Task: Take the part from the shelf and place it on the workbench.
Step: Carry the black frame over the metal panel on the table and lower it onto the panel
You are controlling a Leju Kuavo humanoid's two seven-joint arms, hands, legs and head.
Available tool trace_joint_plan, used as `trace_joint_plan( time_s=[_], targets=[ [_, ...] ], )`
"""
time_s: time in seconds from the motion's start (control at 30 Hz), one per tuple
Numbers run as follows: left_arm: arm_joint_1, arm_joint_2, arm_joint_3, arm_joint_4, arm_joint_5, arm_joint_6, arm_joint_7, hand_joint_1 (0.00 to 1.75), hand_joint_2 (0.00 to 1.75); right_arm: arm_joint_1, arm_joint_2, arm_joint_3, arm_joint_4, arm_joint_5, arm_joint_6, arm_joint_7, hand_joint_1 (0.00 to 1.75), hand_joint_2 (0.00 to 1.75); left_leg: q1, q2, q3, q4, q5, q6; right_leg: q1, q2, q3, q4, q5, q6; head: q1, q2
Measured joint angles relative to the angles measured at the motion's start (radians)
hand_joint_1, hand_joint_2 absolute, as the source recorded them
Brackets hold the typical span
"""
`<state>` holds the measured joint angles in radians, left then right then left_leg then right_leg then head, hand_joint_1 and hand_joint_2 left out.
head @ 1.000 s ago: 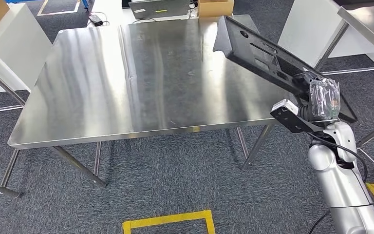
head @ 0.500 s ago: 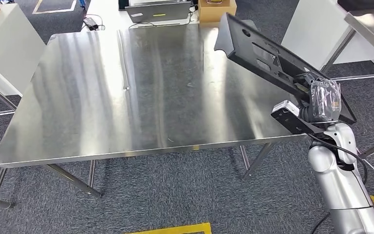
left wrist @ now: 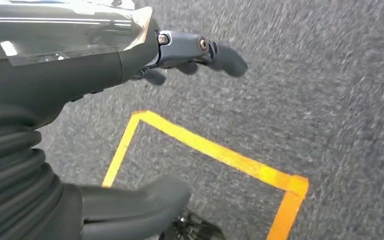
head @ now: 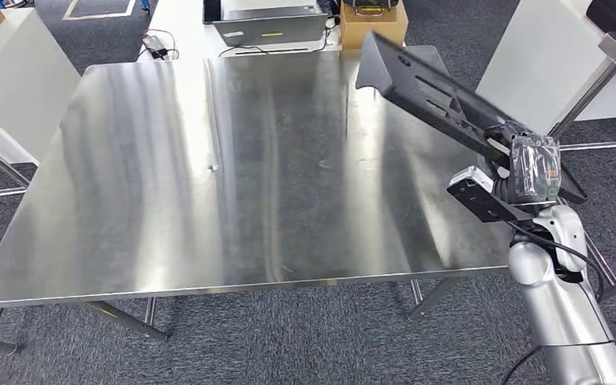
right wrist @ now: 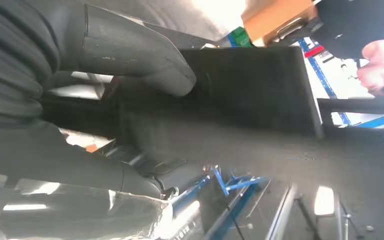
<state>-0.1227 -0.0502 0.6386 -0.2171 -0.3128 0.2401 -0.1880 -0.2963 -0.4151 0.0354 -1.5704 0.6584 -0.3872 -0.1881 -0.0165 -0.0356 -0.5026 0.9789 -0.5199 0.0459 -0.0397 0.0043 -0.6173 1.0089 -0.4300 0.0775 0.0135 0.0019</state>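
Observation:
A long black flat part (head: 433, 96) with slots and holes is held tilted above the right side of the steel workbench (head: 168, 184). My right hand (head: 525, 164) grips it at its near end, and the far end reaches over the table's back right area. In the right wrist view the thumb (right wrist: 135, 55) presses on the dark part (right wrist: 250, 90). My left hand (left wrist: 145, 135) hangs over grey carpet with fingers apart and nothing in it.
A laptop (head: 269, 20) and a cardboard box (head: 373, 20) lie on a white desk beyond the table. White cabinets stand at the left (head: 8, 72) and right (head: 545, 64). Yellow floor tape (left wrist: 215, 155) runs under my left hand.
The whole view has shifted: the workbench now sits closer and lower in the picture, so I have moved toward it. The right hand still holds the part the same way.

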Motion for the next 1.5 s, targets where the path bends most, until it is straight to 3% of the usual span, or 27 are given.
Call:
trace_joint_plan(
  time_s=[0.07, 0.1, 0.17, 0.2, 0.23, 0.27, 0.3, 0.37, 0.43, 0.53, 0.6, 0.63, 0.7, 0.77, 0.8, 0.87, 0.9, 0.97, 1.03, 1.1, 1.17, 1.23, 1.27, 1.3, 1.33, 1.43, 1.5],
  targets=[
    [-0.002, 0.001, 0.000, 0.000, 0.000, 0.000, 0.000, 0.00, 1.75, 0.001, 0.000, -0.001, 0.000, 0.000, 0.000, -0.001, 1.75, 1.75, 0.002, 0.011, -0.014, 0.032, -0.025, -0.012, -0.004, 0.001, 0.008, 0.000, -0.013, -0.019, -0.001, 0.000],
    [-0.004, 0.001, 0.000, 0.000, 0.000, 0.000, 0.000, 0.00, 1.75, 0.001, 0.000, -0.002, 0.000, 0.000, 0.000, -0.001, 1.75, 1.75, 0.004, 0.019, -0.037, 0.077, -0.048, -0.021, -0.005, 0.001, 0.015, 0.000, -0.020, -0.028, -0.001, 0.000],
    [-0.004, -0.001, 0.000, 0.001, 0.000, 0.000, 0.000, 0.00, 1.75, 0.003, 0.001, -0.001, 0.001, 0.000, 0.000, -0.001, 1.75, 1.75, 0.011, 0.029, -0.110, 0.214, -0.100, -0.033, -0.002, 0.000, 0.031, -0.001, -0.032, -0.043, -0.001, 0.000],
    [-0.004, -0.002, 0.000, 0.001, 0.000, 0.000, 0.000, 0.00, 1.75, 0.005, 0.002, -0.001, 0.002, 0.000, 0.000, -0.001, 1.75, 1.75, 0.014, 0.031, -0.149, 0.276, -0.113, -0.034, 0.000, -0.001, 0.039, -0.001, -0.038, -0.047, -0.001, 0.000],
    [-0.004, -0.003, 0.000, 0.002, 0.000, 0.000, 0.000, 0.00, 1.75, 0.006, 0.003, 0.000, 0.002, 0.000, 0.000, -0.001, 1.75, 1.75, 0.016, 0.032, -0.178, 0.306, -0.101, -0.032, 0.002, 0.000, 0.048, -0.001, -0.044, -0.049, -0.001, 0.000],
    [-0.004, -0.003, 0.000, 0.002, 0.000, 0.000, 0.000, 0.00, 1.75, 0.006, 0.003, 0.000, 0.003, 0.000, 0.000, -0.001, 1.75, 1.75, 0.017, 0.032, -0.192, 0.300, -0.067, -0.026, 0.004, 0.000, 0.058, -0.001, -0.051, -0.049, -0.001, 0.000],
    [-0.004, -0.003, 0.000, 0.002, 0.000, 0.000, 0.000, 0.00, 1.75, 0.004, 0.003, 0.000, 0.003, 0.000, 0.000, -0.001, 1.75, 1.75, 0.015, 0.032, -0.189, 0.254, -0.014, -0.016, 0.007, 0.001, 0.068, -0.001, -0.057, -0.049, -0.001, 0.000],
    [-0.004, 0.000, 0.000, 0.002, 0.000, -0.001, 0.000, 0.00, 1.75, -0.002, 0.003, 0.000, 0.003, 0.000, 0.000, -0.001, 1.75, 1.75, 0.007, 0.031, -0.157, 0.138, 0.082, 0.015, 0.014, 0.003, 0.086, -0.006, -0.068, -0.048, 0.000, 0.000],
    [-0.005, 0.004, 0.000, 0.002, -0.001, -0.003, 0.000, 0.00, 1.75, -0.009, 0.004, 0.000, 0.004, 0.000, 0.000, -0.001, 1.75, 1.75, -0.004, 0.032, -0.135, 0.081, 0.114, 0.038, 0.015, 0.004, 0.094, -0.012, -0.072, -0.044, 0.000, 0.000],
    [-0.007, 0.007, 0.000, 0.001, -0.001, -0.005, 0.000, 0.00, 1.75, -0.011, 0.004, 0.000, 0.003, 0.000, 0.000, -0.001, 1.75, 1.75, -0.011, 0.032, -0.125, 0.063, 0.110, 0.045, 0.015, 0.003, 0.098, -0.023, -0.072, -0.035, -0.003, 0.000],
    [-0.012, 0.007, -0.001, 0.000, -0.001, -0.007, -0.002, 0.00, 1.75, -0.013, 0.000, -0.003, 0.001, 0.000, 0.000, -0.001, 1.75, 1.75, -0.006, 0.032, -0.095, 0.013, 0.103, 0.047, 0.019, -0.002, 0.088, -0.010, -0.082, -0.030, -0.001, 0.000],
    [-0.014, 0.006, -0.001, -0.001, -0.002, -0.007, -0.002, 0.00, 1.75, -0.015, -0.002, -0.004, 0.000, 0.000, -0.001, -0.001, 1.75, 1.75, -0.003, 0.031, -0.080, -0.011, 0.101, 0.047, 0.021, -0.003, 0.068, 0.024, -0.095, -0.030, 0.000, 0.000],
    [-0.015, 0.004, -0.003, -0.001, -0.002, -0.007, -0.003, 0.00, 1.75, -0.017, -0.006, -0.006, 0.001, 0.000, -0.001, -0.002, 1.75, 1.75, 0.001, 0.028, -0.069, -0.028, 0.097, 0.047, 0.020, -0.003, -0.006, 0.151, -0.136, -0.035, 0.004, 0.000],
    [-0.014, 0.000, -0.004, -0.001, -0.002, -0.007, -0.003, 0.00, 1.75, -0.016, -0.006, -0.005, 0.004, 0.008, 0.005, -0.002, 1.75, 1.75, 0.000, 0.027, -0.065, -0.025, 0.091, 0.044, 0.019, -0.003, -0.072, 0.248, -0.151, -0.027, 0.005, 0.000],
    [-0.013, -0.002, -0.005, -0.001, -0.002, -0.007, -0.005, 0.00, 1.75, -0.021, -0.007, -0.002, 0.007, 0.021, 0.018, 0.001, 1.75, 1.75, 0.000, 0.026, -0.062, -0.022, 0.086, 0.042, 0.018, -0.003, -0.080, 0.245, -0.134, -0.017, 0.005, 0.000],
    [-0.013, -0.004, -0.007, -0.001, -0.005, -0.011, -0.014, 0.00, 1.75, -0.047, -0.014, 0.008, 0.020, 0.061, 0.071, 0.018, 1.75, 1.75, 0.001, 0.026, -0.057, -0.006, 0.071, 0.033, 0.013, -0.004, -0.041, 0.126, -0.062, 0.008, 0.005, 0.000],
    [-0.014, -0.003, -0.009, -0.001, -0.007, -0.015, -0.022, 0.00, 1.75, -0.070, -0.019, 0.018, 0.033, 0.082, 0.110, 0.028, 1.75, 1.75, 0.000, 0.026, -0.058, 0.003, 0.063, 0.027, 0.013, -0.004, -0.013, 0.066, -0.032, 0.013, 0.005, 0.000],
    [-0.017, 0.000, -0.013, -0.002, -0.011, -0.025, -0.037, 0.00, 1.75, -0.131, -0.027, 0.048, 0.077, 0.118, 0.211, 0.041, 1.75, 1.75, -0.004, 0.028, -0.063, 0.021, 0.050, 0.016, 0.014, -0.001, 0.016, 0.003, -0.009, 0.000, 0.004, 0.000],
    [-0.023, 0.003, -0.018, -0.004, -0.012, -0.030, -0.051, 0.00, 1.75, -0.214, -0.030, 0.100, 0.158, 0.152, 0.323, 0.038, 1.75, 1.75, -0.005, 0.031, -0.069, 0.028, 0.046, 0.011, 0.014, 0.005, 0.014, 0.004, -0.009, -0.022, 0.002, 0.000],
    [-0.033, 0.004, -0.022, -0.005, -0.012, -0.031, -0.064, 0.00, 1.75, -0.305, -0.026, 0.166, 0.268, 0.183, 0.408, 0.018, 1.75, 1.75, -0.003, 0.033, -0.076, 0.045, 0.035, 0.002, 0.010, 0.007, 0.014, 0.003, -0.007, -0.035, 0.002, 0.000],
    [-0.046, 0.006, -0.024, -0.005, -0.008, -0.037, -0.074, 0.00, 1.75, -0.388, -0.005, 0.240, 0.394, 0.216, 0.452, -0.005, 1.75, 1.75, 0.003, 0.033, -0.117, 0.126, -0.007, -0.013, 0.006, 0.005, 0.016, 0.002, -0.006, -0.046, 0.001, 0.000],
    [-0.054, 0.007, -0.025, -0.005, -0.002, -0.050, -0.081, 0.00, 1.75, -0.454, 0.036, 0.316, 0.536, 0.256, 0.461, -0.012, 1.75, 1.75, 0.012, 0.033, -0.192, 0.256, -0.057, -0.026, 0.007, 0.005, 0.016, 0.002, -0.006, -0.051, 0.000, 0.000],
    [-0.055, 0.007, -0.025, -0.005, 0.000, -0.060, -0.086, 0.00, 1.75, -0.478, 0.061, 0.352, 0.607, 0.276, 0.458, -0.010, 1.75, 1.75, 0.016, 0.033, -0.223, 0.301, -0.063, -0.029, 0.007, 0.005, 0.017, 0.002, -0.007, -0.051, 0.000, 0.000],
    [-0.056, 0.007, -0.025, -0.005, 0.002, -0.072, -0.094, 0.00, 1.75, -0.496, 0.088, 0.387, 0.675, 0.293, 0.456, -0.006, 1.75, 1.75, 0.018, 0.033, -0.238, 0.312, -0.051, -0.030, 0.007, 0.005, 0.017, 0.002, -0.007, -0.051, 0.000, 0.000],
    [-0.057, 0.006, -0.025, -0.005, 0.003, -0.085, -0.102, 0.00, 1.75, -0.508, 0.115, 0.418, 0.734, 0.307, 0.454, -0.001, 1.75, 1.75, 0.020, 0.033, -0.232, 0.282, -0.020, -0.029, 0.008, 0.005, 0.019, 0.002, -0.008, -0.051, -0.001, 0.000],
    [-0.062, 0.007, -0.028, -0.005, 0.007, -0.122, -0.122, 0.00, 1.75, -0.539, 0.188, 0.483, 0.867, 0.325, 0.447, 0.015, 1.75, 1.75, 0.018, 0.032, -0.153, 0.088, 0.085, -0.018, 0.010, 0.006, 0.023, 0.002, -0.011, -0.049, 0.000, 0.000],
    [-0.063, 0.007, -0.031, -0.005, 0.007, -0.144, -0.132, 0.00, 1.75, -0.564, 0.230, 0.510, 0.940, 0.328, 0.441, 0.031, 1.75, 1.75, 0.013, 0.032, -0.129, 0.038, 0.096, -0.011, 0.014, 0.006, 0.023, 0.000, -0.014, -0.044, 0.000, 0.000]
  ],
)
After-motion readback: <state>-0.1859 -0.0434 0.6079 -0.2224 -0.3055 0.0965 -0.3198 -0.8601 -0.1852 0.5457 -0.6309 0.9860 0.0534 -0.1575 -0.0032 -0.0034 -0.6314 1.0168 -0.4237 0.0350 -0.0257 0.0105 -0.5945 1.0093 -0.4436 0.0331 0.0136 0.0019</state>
